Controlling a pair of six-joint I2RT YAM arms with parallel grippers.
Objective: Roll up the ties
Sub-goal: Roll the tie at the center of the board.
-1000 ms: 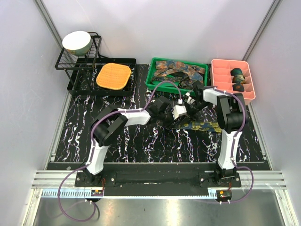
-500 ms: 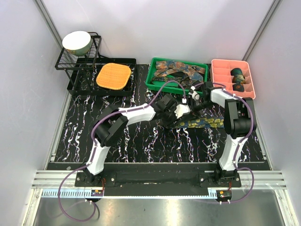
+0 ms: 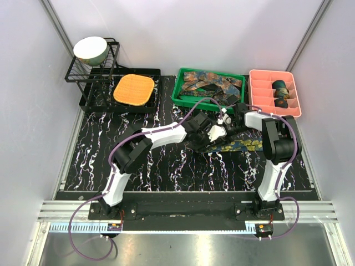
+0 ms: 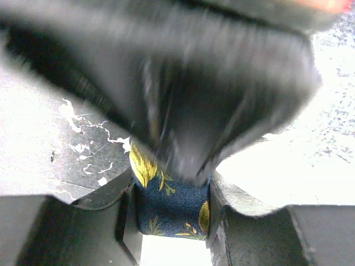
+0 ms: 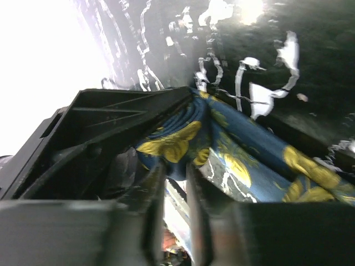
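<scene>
A navy tie [image 3: 242,146] with yellow leaf print lies across the middle of the marbled black mat [image 3: 166,166], and its left end is lifted where both grippers meet. My left gripper [image 3: 206,134] [image 4: 171,213] is shut on the tie [image 4: 169,202], whose folded end fills the space between the jaws. My right gripper [image 3: 222,123] [image 5: 176,166] comes in from the right. Its narrow fingers pinch the bunched fold of the tie [image 5: 233,160] at their tips. Its blurred body fills most of the left wrist view.
A green tray [image 3: 178,90] at the back holds several loose ties. A pink divided tray [image 3: 260,95] at the back right holds rolled ties [image 3: 281,87]. An orange waffle pad [image 3: 133,90] and a wire rack [image 3: 77,72] with a bowl [image 3: 91,49] stand at the back left.
The left arm has shifted slightly right. The right gripper let go, swung left and down, and closed again on the fold.
</scene>
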